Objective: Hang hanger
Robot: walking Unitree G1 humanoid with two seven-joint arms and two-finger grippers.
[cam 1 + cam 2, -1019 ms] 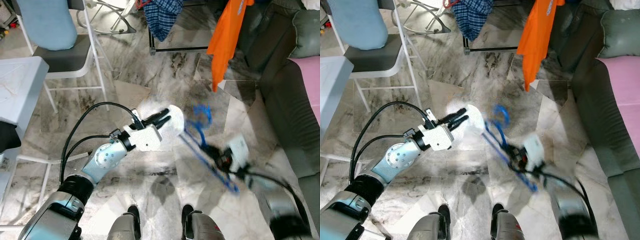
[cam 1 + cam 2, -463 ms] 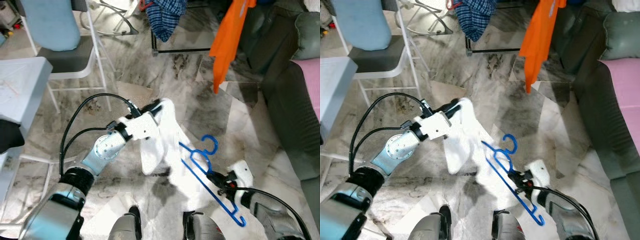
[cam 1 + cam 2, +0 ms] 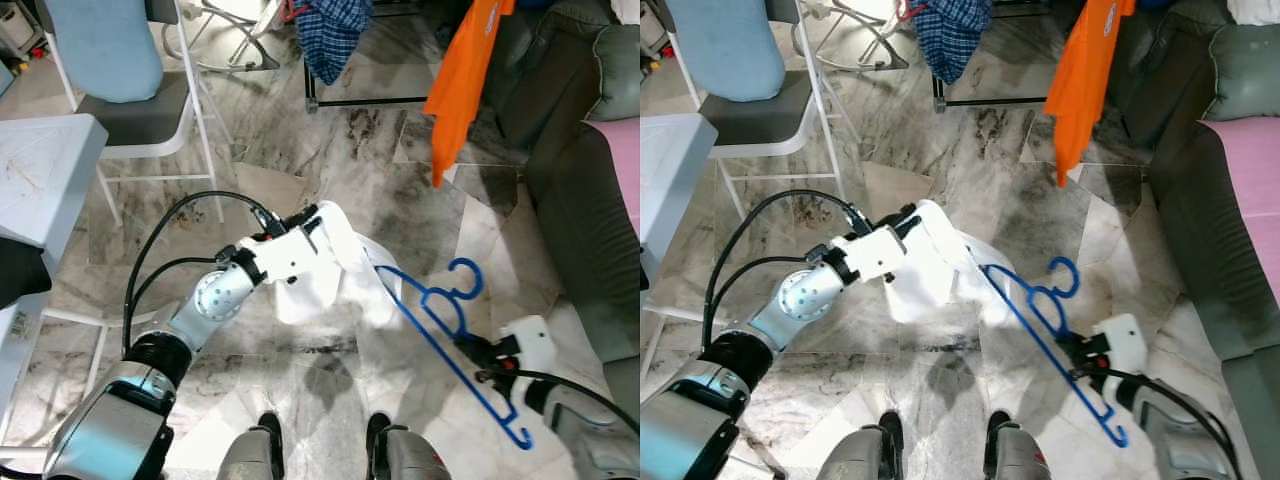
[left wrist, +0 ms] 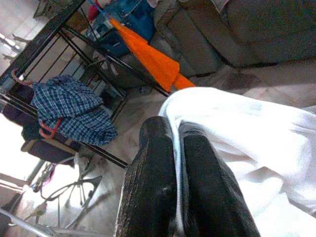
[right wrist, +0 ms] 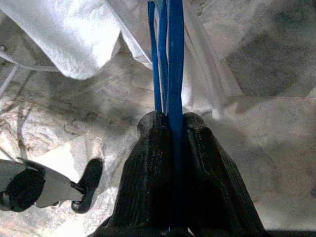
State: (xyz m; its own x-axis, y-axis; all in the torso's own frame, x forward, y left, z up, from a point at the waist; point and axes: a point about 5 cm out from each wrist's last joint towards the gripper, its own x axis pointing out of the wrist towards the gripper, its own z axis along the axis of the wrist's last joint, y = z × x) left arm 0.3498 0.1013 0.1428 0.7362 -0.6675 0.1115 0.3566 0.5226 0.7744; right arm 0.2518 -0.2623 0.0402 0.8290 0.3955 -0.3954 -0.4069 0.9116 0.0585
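A blue plastic hanger [image 3: 450, 330] slants across the floor in front of me, its hook toward the sofa. My right gripper [image 3: 478, 362] is shut on its upper sloping bar, near the hook; the right wrist view has both black fingers [image 5: 148, 163] pinching the blue bars. One end of the hanger reaches into a white garment [image 3: 335, 265]. My left gripper [image 3: 312, 222] holds that garment up by its top edge, its fingers [image 4: 153, 173] shut on the white cloth [image 4: 237, 133]. The garment hangs in folds below the left gripper.
A black clothes rack [image 3: 365, 98] stands ahead with a blue checked shirt [image 3: 335, 30] and an orange shirt [image 3: 462, 75] hanging on it. A white folding chair [image 3: 130, 95] is at the left, a grey sofa [image 3: 585, 190] at the right. A white table [image 3: 35, 175] lies at far left.
My right gripper has carried the hanger down and to the right, and it is now sharp instead of blurred. The white garment stays in my left gripper, now bunched closer to the hanger's end.
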